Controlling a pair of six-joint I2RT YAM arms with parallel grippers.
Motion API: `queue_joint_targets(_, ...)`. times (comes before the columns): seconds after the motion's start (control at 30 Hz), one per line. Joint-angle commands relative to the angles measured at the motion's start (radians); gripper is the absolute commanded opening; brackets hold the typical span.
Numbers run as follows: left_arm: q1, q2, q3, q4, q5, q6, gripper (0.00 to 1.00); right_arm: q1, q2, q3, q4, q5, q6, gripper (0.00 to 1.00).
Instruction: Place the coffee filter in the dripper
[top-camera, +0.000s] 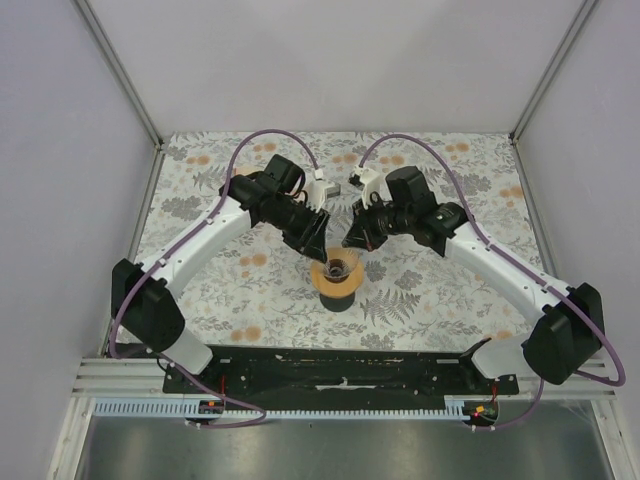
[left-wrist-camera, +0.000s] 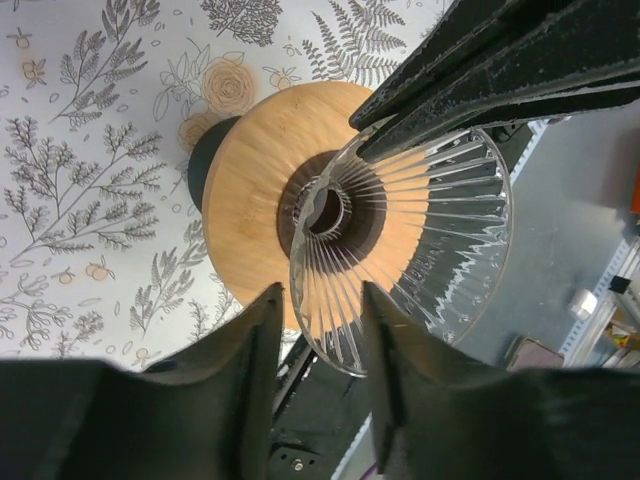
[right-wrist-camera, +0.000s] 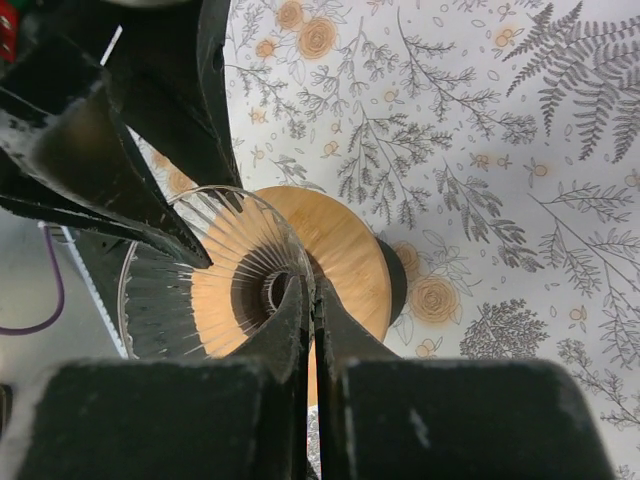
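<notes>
On the flower-printed counter (top-camera: 440, 290) stands the small round dripper (top-camera: 338, 278), a clear ribbed cone seated in a tan wooden collar on a black base. It sits mid-counter, toward the near side. The white left arm (top-camera: 200, 250) and white right arm (top-camera: 500, 262) both bend in over it, one from each side and crowded close, so my first worry is the two heads knocking together.

Next is the dripper itself. The right fingers (right-wrist-camera: 290, 345) are pressed nearly together and seem to pinch the cone's rim. Any sideways pull from there could tip the dripper or lift the cone out of its collar. The left fingers (left-wrist-camera: 245, 375) stand apart, straddling the opposite rim without clamping. If they close there, they could drag the cone against the other grip.

The thin white paper coffee filter shows in no view, neither held nor lying in the cone. The worst slip may be that nothing gets seated at all.
</notes>
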Motion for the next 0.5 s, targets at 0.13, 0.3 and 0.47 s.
queue_joint_targets(0.13,-0.006,-0.013,-0.057,0.033,0.013,0.007,0.17,0.059,-0.03,-0.078,0.005,0.159,-0.035,0.0)
queue_joint_targets(0.3,-0.015,-0.047,-0.109,0.038,-0.024,0.048,0.02,0.081,-0.115,-0.147,0.049,0.231,-0.013,0.0)
queue_joint_targets(0.47,-0.068,-0.072,-0.185,0.127,-0.126,0.071,0.02,0.109,-0.121,-0.181,0.106,0.274,-0.038,0.0)
